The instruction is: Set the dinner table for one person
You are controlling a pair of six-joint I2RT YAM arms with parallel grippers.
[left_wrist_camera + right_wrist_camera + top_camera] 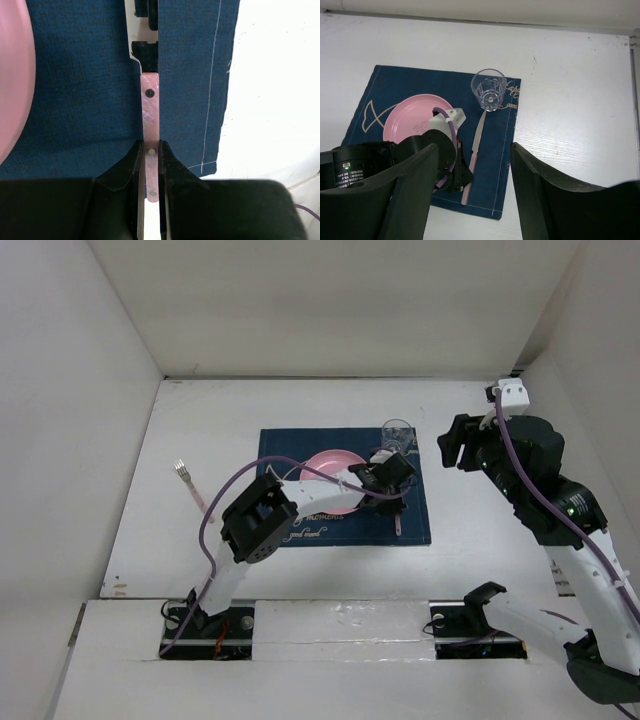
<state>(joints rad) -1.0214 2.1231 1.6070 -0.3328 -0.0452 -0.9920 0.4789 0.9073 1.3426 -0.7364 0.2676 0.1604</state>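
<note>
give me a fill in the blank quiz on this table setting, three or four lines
1. The left fingers flank the handle of the ____.
2. The plate on the placemat is coloured ____.
3. The fork lies off the placemat, on the bare ____.
4. The right fingers are ____, holding nothing.
Answers: knife; pink; table; open.

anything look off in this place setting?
The fork lies by itself on the bare table, well left of the placemat and slanted. The plate, glass and knife all sit on the placemat. Nothing looks spilled or broken.
</note>
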